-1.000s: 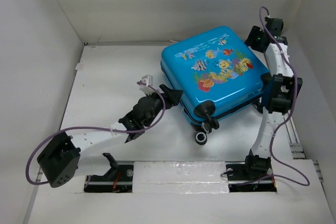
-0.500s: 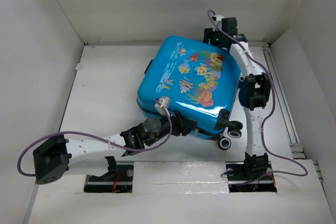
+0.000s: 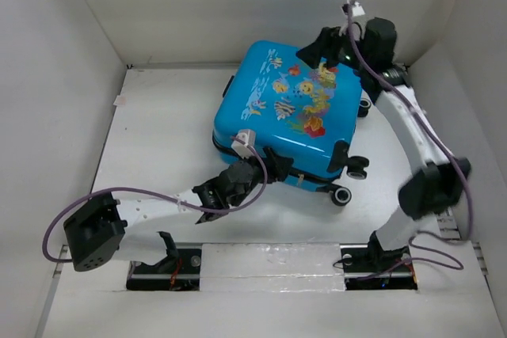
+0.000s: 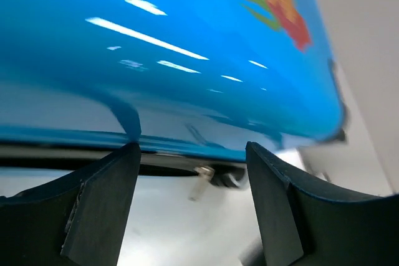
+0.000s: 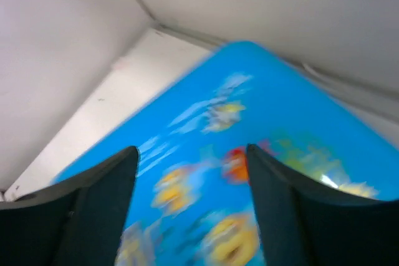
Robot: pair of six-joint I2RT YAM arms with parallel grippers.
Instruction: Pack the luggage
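The left gripper [image 3: 276,169], fingers spread and empty, faced the near edge seam of the closed luggage [image 3: 289,112], which lay flat at centre-far with its wheels to the right. The right gripper [image 3: 315,50], likewise spread, hovered over its far right corner.

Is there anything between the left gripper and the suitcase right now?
Nothing visible. The left gripper sits right at the luggage, on its near side, jaws open toward the seam, and the left wrist view shows no other object between them.
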